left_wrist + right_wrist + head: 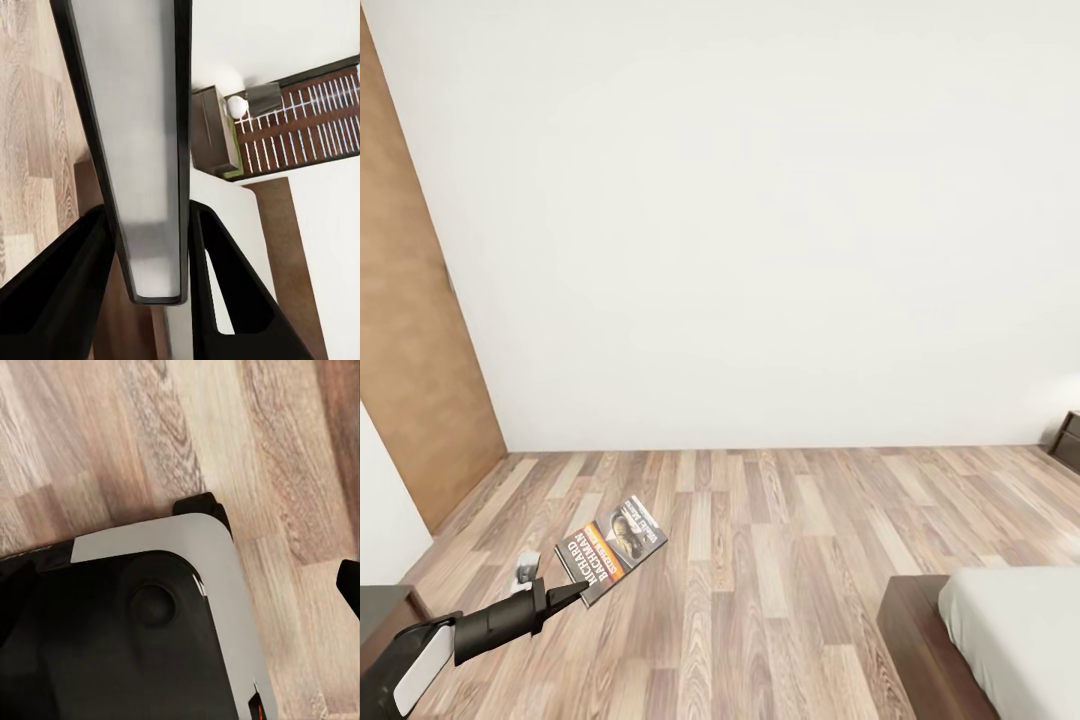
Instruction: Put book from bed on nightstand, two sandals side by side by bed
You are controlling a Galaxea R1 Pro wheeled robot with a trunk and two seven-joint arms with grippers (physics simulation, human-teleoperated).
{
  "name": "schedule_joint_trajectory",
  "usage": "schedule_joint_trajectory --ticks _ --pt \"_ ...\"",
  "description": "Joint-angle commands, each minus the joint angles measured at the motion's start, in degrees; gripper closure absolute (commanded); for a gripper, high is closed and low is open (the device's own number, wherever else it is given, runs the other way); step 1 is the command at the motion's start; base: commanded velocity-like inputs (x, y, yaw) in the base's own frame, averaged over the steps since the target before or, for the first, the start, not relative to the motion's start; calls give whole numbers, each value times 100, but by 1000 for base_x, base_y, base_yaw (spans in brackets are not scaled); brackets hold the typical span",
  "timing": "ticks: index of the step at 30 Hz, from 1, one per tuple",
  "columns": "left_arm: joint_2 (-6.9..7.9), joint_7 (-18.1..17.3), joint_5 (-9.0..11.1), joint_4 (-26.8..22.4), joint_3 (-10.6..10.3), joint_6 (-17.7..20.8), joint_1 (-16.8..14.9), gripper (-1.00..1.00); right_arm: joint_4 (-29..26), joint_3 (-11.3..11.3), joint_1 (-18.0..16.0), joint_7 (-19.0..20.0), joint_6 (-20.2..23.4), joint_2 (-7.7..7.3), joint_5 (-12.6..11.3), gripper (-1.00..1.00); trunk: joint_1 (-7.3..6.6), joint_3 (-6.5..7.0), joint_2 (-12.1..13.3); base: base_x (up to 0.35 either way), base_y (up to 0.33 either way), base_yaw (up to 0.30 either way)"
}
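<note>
Item, left gripper: nearest the camera in the head view, low and to the left of the bed, at the end of a dark arm; jaws clenched on the book, one finger on each flat face in the left wrist view, the page edge running up between them.

Item, book: held clear above the floor, cover tilted up toward the camera, white lettering and orange band legible; off the bed, well apart from it on its left side; not resting on anything.

Item, right gripper: the right wrist view looks down on floor planks and part of the robot's own dark and pale body; a dark tip at the frame edge may be a finger; state of its jaws cannot be told.

Item, bed: dark frame corner and pale mattress, low right in the head view; no book on the visible part.

Item, nightstand: a dark drawer-fronted cabinet against the wall beyond the bed, cut by the frame edge; its top not visible.

Item, door: brown, left of the bed, in the left-hand side wall.

Status, as judged: book lifted and in transit, placement on a nightstand outstanding; sandal pairing beside the bed outstanding, no sandals evident here.
</note>
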Motion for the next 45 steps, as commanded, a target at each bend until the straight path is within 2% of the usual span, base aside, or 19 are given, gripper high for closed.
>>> schedule_joint_trajectory --ticks 1,45 --pt "1 -6 25 1 1 44 -3 100 24 48 -10 36 -27 3 -47 -100 2 -6 -3 195 0 0" --pt "3 1 25 1 1 43 -3 100 22 48 -10 36 -26 6 -47 -100 2 -6 -3 195 0 0"
